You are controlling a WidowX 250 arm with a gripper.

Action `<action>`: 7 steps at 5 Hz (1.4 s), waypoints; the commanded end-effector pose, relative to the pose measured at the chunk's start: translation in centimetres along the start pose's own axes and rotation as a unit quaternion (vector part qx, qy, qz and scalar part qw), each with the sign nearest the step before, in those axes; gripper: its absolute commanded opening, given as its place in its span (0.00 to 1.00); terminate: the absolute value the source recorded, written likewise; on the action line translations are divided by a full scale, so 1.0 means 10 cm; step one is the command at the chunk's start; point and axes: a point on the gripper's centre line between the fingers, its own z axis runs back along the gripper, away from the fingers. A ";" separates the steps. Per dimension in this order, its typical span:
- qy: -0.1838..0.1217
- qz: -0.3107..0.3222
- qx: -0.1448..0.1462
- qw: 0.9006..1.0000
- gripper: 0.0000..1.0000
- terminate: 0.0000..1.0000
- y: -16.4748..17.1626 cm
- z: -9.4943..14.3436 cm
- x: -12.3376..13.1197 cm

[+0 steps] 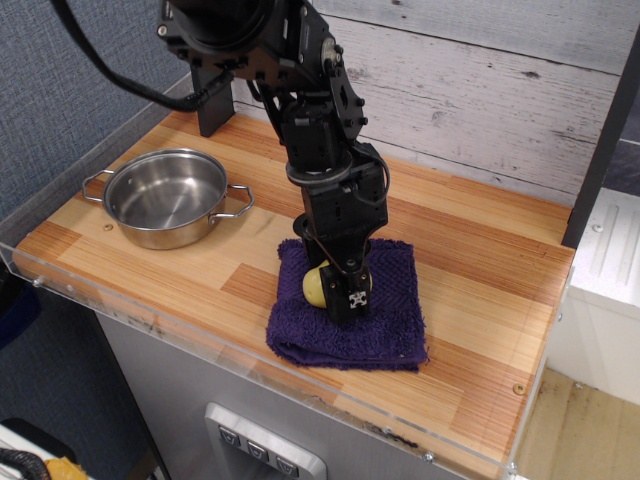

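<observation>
1. Yellow object point(314, 286), small and rounded, sits right at the tips of the claw point(338, 298), between the two fingers and showing on both sides of the near dark one point(357, 297).
2. The claw points straight down, tips at cloth level. Only that one finger shows clearly and the rest is hidden behind the object, so I cannot tell whether it is clamped on or merely around it.
3. Directly beneath the claw is a folded purple towel point(390, 325). The yellow object rests near its middle.
4. Under the towel is the wooden counter point(480, 300).
5. Well apart from the claw, up and to picture-left, a steel pot point(165, 200) stands upright with two side handles.
6. Behind the claw is a grey plank wall point(480, 90).
</observation>
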 end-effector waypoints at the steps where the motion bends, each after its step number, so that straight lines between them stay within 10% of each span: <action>1: -0.016 -0.016 -0.002 1.000 1.00 0.00 -0.04 0.14 0.07; 4: -0.055 -0.017 0.042 0.997 1.00 0.00 -0.11 0.83 0.19; 7: -0.066 0.024 0.025 0.997 1.00 0.00 -0.20 1.50 0.32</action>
